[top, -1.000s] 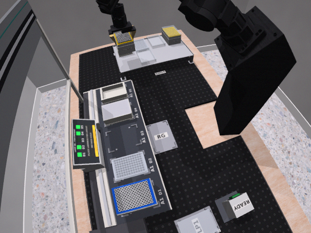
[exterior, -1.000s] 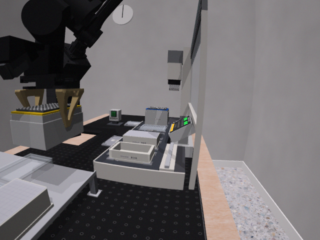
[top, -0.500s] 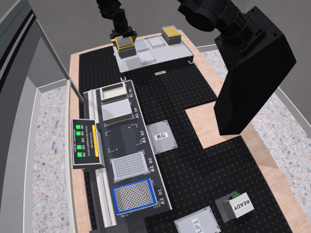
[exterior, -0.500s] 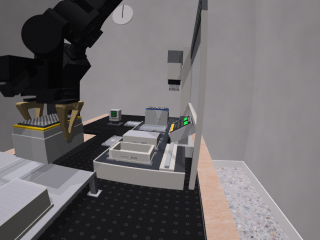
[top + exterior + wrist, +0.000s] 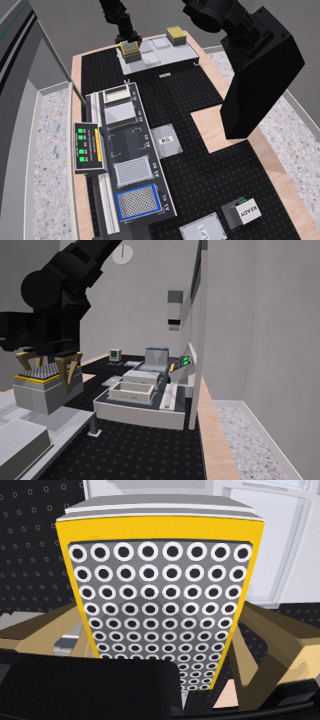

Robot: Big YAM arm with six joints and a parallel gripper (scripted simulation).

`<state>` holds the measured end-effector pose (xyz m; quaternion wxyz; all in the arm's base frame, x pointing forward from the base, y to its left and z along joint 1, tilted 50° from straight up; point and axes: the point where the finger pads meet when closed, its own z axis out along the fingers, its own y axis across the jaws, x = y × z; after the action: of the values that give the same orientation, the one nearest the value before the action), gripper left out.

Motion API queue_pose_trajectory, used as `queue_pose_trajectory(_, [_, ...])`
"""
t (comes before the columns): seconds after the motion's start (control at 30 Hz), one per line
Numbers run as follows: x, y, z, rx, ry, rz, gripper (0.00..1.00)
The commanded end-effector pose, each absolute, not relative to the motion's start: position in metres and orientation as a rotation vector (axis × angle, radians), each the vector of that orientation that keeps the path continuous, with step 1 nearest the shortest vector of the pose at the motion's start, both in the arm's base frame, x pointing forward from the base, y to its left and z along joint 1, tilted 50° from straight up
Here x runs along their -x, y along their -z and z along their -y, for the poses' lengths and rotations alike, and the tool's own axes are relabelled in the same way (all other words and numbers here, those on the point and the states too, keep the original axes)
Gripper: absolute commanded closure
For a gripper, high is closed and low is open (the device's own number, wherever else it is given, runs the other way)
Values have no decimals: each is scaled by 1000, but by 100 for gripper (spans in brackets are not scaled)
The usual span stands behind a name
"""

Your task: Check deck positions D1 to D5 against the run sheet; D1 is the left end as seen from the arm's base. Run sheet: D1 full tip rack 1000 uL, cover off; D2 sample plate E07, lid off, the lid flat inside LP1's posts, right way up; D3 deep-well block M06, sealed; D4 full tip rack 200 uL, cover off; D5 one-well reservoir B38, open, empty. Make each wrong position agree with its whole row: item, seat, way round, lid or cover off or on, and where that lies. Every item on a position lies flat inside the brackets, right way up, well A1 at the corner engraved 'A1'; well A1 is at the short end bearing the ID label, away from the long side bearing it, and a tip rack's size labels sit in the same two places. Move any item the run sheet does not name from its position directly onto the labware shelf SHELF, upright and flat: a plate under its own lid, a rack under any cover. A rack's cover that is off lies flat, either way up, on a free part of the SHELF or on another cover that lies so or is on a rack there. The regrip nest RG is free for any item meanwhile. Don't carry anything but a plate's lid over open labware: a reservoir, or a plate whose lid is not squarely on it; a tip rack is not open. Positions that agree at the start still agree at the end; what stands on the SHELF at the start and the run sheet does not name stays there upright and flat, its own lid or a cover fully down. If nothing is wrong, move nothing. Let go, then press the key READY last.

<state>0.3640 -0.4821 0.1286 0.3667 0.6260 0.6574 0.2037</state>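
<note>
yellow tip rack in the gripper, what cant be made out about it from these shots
- Size label: the side of the yellow tip rack shows no readable text in the exterior view; too small.
- Contact with the shelf: top view, the gripper and rack hide the underside; exterior view leaves a gap uncertain.
- Rack's near end: wrist view, the gripper body covers the last tip rows.
- Shelf's left part: exterior view, cut off by the frame edge.

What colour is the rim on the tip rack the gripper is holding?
Yellow. The tip rack has a yellow rim around its grey tip deck, clearest in the wrist view; the gripper clamps it.
</note>
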Motion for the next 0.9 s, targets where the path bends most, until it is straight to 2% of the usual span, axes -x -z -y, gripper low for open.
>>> queue_pose_trajectory(0.0, [-376, -150, 492, -1563, -503, -1668, 100])
queue_pose_trajectory(0.27, [-383, -128, 490, -1586, -515, -1677, 100])
queue_pose_trajectory(0.6, [-388, -142, 503, -1558, -488, -1653, 100])
queue_pose_trajectory(0.87, [-403, -113, 496, -1583, -514, -1675, 100])
